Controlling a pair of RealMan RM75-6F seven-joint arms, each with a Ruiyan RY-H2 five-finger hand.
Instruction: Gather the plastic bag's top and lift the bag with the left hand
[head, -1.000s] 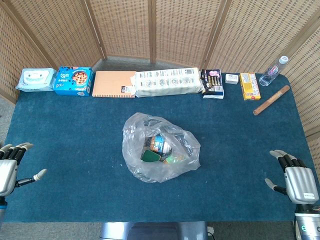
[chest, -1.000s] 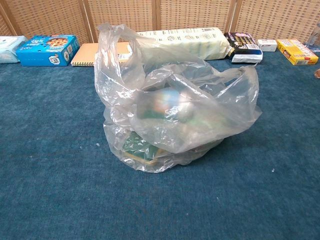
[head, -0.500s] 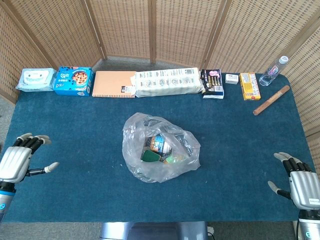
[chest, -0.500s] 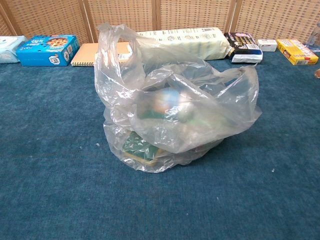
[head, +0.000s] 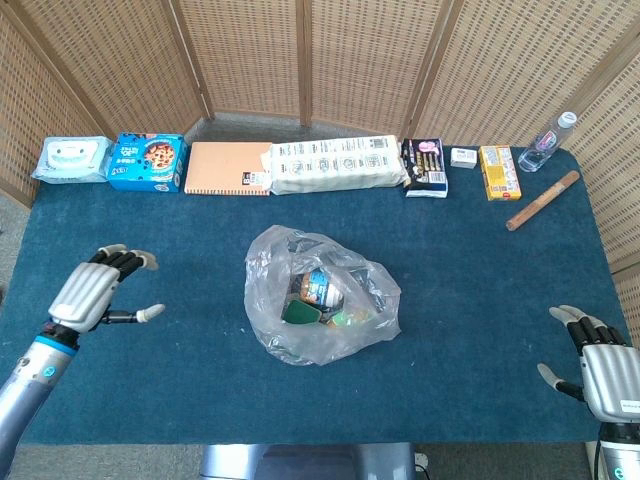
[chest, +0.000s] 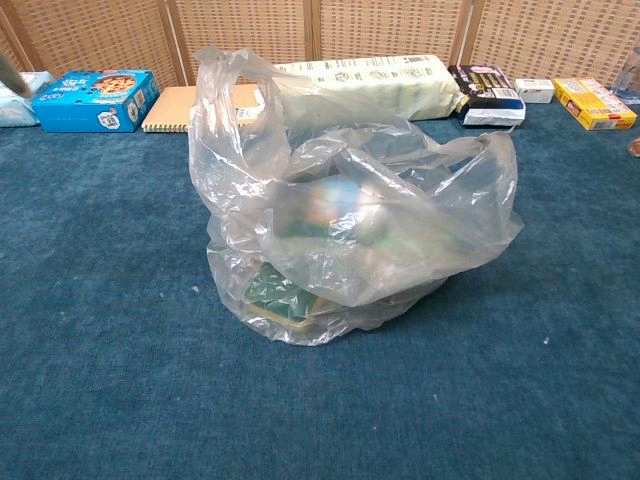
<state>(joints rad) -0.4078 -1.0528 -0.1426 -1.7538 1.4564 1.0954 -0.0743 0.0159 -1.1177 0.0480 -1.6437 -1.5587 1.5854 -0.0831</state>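
Observation:
A clear plastic bag (head: 320, 295) sits in the middle of the blue table, its top loose and spread open. Inside it show a round tin and some green packets. In the chest view the bag (chest: 350, 200) fills the centre, its crumpled top edge standing up at the left. My left hand (head: 98, 292) hovers over the table well to the left of the bag, fingers apart and holding nothing. My right hand (head: 600, 362) is at the table's front right corner, fingers spread and empty. Neither hand touches the bag.
Along the back edge lie a wipes pack (head: 70, 158), a blue snack box (head: 147, 162), an orange notebook (head: 228, 168), a long white packet (head: 338, 164), a dark box (head: 424, 166), a yellow box (head: 499, 171), a bottle (head: 548, 142) and a wooden stick (head: 542, 200).
My left hand has moved up and to the right from the table's left front edge toward the bag. My right hand slipped slightly lower. The bag has not moved.

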